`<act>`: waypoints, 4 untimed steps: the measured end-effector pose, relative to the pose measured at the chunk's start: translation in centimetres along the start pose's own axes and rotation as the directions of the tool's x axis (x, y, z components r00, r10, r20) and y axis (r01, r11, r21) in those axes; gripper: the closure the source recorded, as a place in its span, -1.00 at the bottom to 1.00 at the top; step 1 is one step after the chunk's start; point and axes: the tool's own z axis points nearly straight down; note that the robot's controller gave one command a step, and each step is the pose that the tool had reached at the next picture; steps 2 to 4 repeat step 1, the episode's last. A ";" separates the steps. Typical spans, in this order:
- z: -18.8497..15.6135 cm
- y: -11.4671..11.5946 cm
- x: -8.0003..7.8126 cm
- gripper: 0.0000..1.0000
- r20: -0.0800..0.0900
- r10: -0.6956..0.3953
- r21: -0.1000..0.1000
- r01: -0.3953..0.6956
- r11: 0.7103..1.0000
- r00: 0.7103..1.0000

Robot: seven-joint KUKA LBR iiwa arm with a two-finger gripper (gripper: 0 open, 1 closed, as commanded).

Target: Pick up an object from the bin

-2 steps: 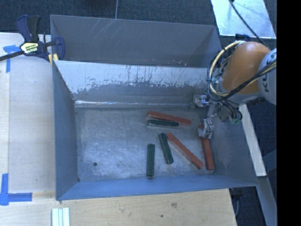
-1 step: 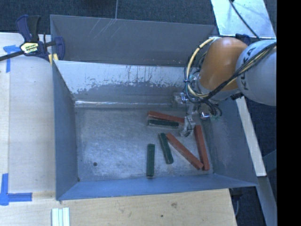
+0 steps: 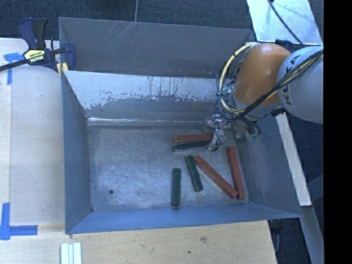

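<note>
My gripper [image 3: 216,137] hangs low at the back right of the bin floor, just below the orange-covered wrist. Its tip is at the right end of a short red bar with a green bar lying along it [image 3: 188,142]; whether it touches them I cannot tell. To the right of the gripper and nearer the front, a red stick [image 3: 235,171] lies nearly lengthwise. A longer red stick [image 3: 215,176] runs diagonally beside it, and their front ends meet. A dark green stick [image 3: 193,173] lies just left of the diagonal one.
Another dark green stick [image 3: 175,187] lies upright in the picture near the front wall. The bin's right wall is close to the gripper. The left half of the floor is bare scuffed metal.
</note>
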 end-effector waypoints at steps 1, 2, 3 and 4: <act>-13.4 0.2 -0.2 1.00 0.012 -0.023 0.004 0.023 1.000 1.000; -13.4 0.2 -0.2 1.00 0.012 -0.023 0.004 0.023 1.000 1.000; -13.4 0.2 -0.2 1.00 0.012 -0.023 0.004 0.023 1.000 1.000; -13.4 0.2 -0.2 1.00 0.012 -0.023 0.004 0.023 1.000 1.000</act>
